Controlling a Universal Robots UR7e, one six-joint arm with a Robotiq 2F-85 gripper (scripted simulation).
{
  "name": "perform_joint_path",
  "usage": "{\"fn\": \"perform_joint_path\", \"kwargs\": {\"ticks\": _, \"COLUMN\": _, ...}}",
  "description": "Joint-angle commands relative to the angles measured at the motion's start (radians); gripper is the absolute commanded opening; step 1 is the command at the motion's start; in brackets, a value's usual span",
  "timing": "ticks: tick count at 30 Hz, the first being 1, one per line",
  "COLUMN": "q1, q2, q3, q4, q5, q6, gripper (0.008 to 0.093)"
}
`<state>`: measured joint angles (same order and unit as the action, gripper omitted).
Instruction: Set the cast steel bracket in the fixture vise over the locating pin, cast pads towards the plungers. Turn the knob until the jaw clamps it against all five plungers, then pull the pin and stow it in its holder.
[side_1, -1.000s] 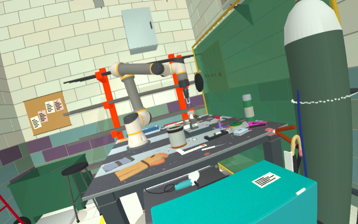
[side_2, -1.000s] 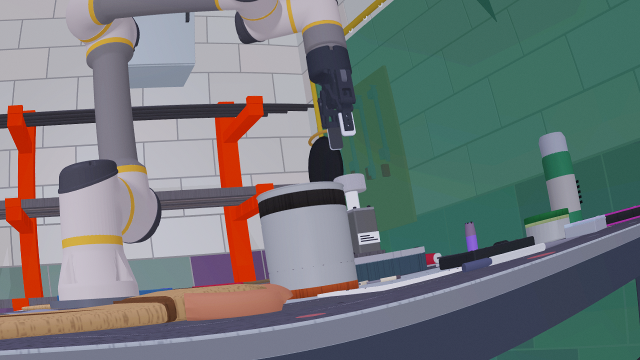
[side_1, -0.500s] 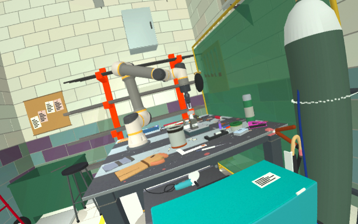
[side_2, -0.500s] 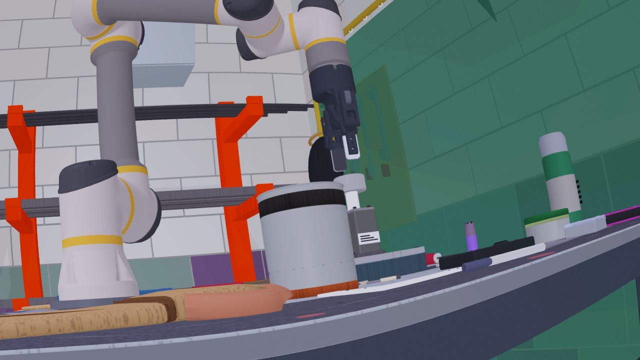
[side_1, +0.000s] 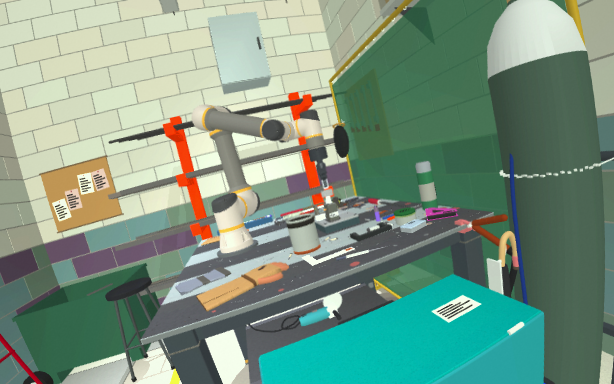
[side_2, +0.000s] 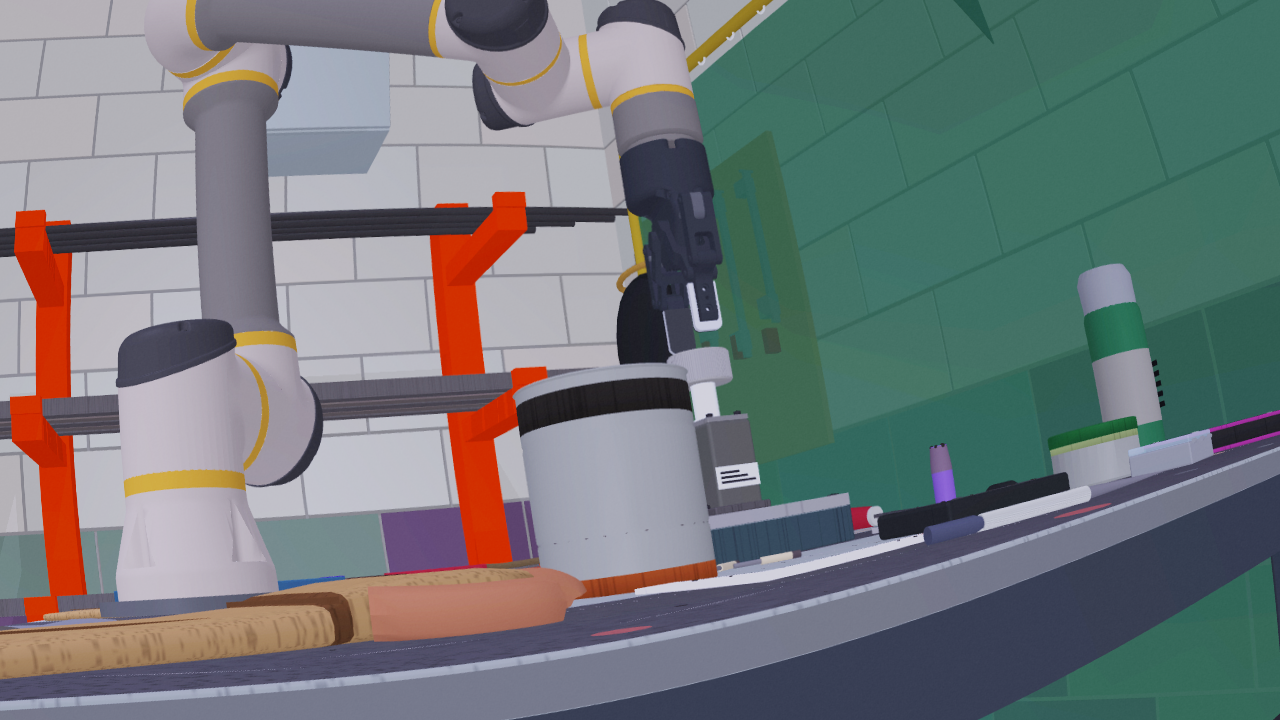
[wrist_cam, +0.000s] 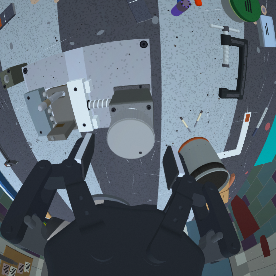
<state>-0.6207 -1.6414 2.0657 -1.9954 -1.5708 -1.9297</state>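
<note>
The fixture vise (wrist_cam: 85, 97) is mostly hidden behind a grey canister in the second side camera, where only its knob (side_2: 703, 365) and block show. In the wrist camera the cast steel bracket (wrist_cam: 60, 113) sits between the white jaw (wrist_cam: 79, 105) and the plunger block (wrist_cam: 36, 113), over the locating pin (wrist_cam: 50, 101). The jaw's screw runs to the round grey knob (wrist_cam: 131, 137). My gripper (wrist_cam: 127, 155) hangs open and empty just above the knob (side_1: 328, 199), its fingers on either side of it. The dark pin holder (wrist_cam: 11, 76) sits at the plate's far left corner.
The grey canister (side_1: 303, 233) stands on the bench close beside the vise. A black C-clamp (wrist_cam: 233, 68), a white square (wrist_cam: 238, 141), a glove (side_1: 267, 274) and small tools lie about. A green screen (side_1: 415, 125) rises behind the bench.
</note>
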Motion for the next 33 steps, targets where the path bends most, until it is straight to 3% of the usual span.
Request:
{"fn": "perform_joint_path", "kwargs": {"ticks": 1, "q1": 0.0, "q2": 0.001, "q3": 0.002, "q4": -0.004, "q5": 0.0, "q6": 0.0, "gripper": 0.078}}
{"fn": "perform_joint_path", "kwargs": {"ticks": 33, "q1": 0.0, "q2": 0.044, "q3": 0.06, "q4": -0.105, "q5": 0.0, "q6": 0.0, "gripper": 0.078}}
